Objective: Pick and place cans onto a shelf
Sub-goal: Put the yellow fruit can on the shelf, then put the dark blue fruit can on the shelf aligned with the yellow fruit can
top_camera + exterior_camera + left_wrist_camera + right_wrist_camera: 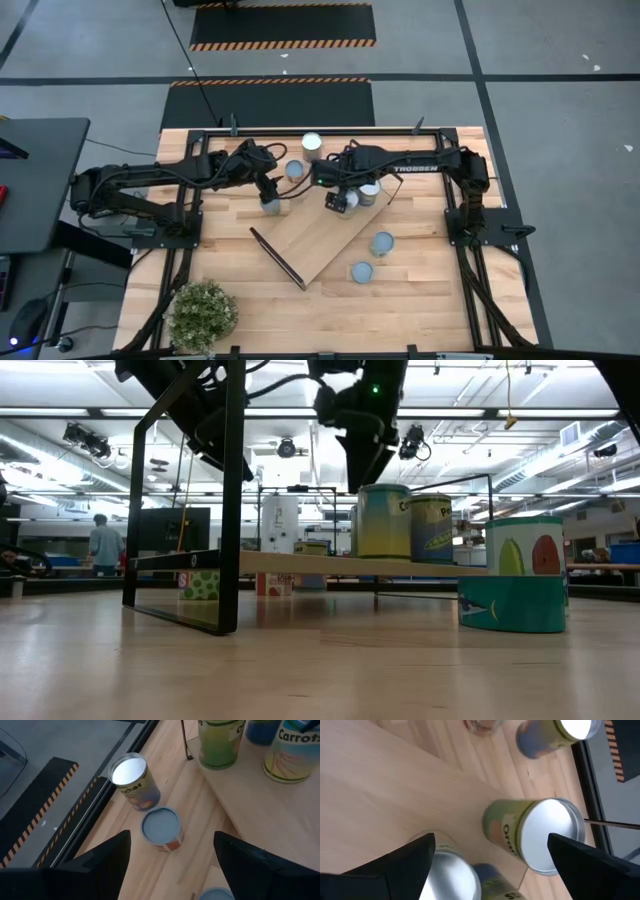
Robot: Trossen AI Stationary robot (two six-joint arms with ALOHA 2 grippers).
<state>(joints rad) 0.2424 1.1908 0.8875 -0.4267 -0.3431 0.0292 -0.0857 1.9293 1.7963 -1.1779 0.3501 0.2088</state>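
The shelf (310,240), a light-wood board with black end frames, lies slantwise mid-table. Three cans stand on its far right end (370,190); two of them show in the low view (383,520). Loose cans stand on the table at the far side (312,143), (295,170), beside the shelf's left (270,204), and at the right (383,243), (361,272). My left gripper (268,192) is open above the can beside the shelf, whose top shows between its fingers (215,895). My right gripper (341,201) is open just above the cans on the shelf (550,835).
A potted plant (203,313) stands at the table's near left corner. The black arm frame (330,130) runs along the far edge. A person (103,545) stands far off in the room. Bare table lies along the near edge (420,310).
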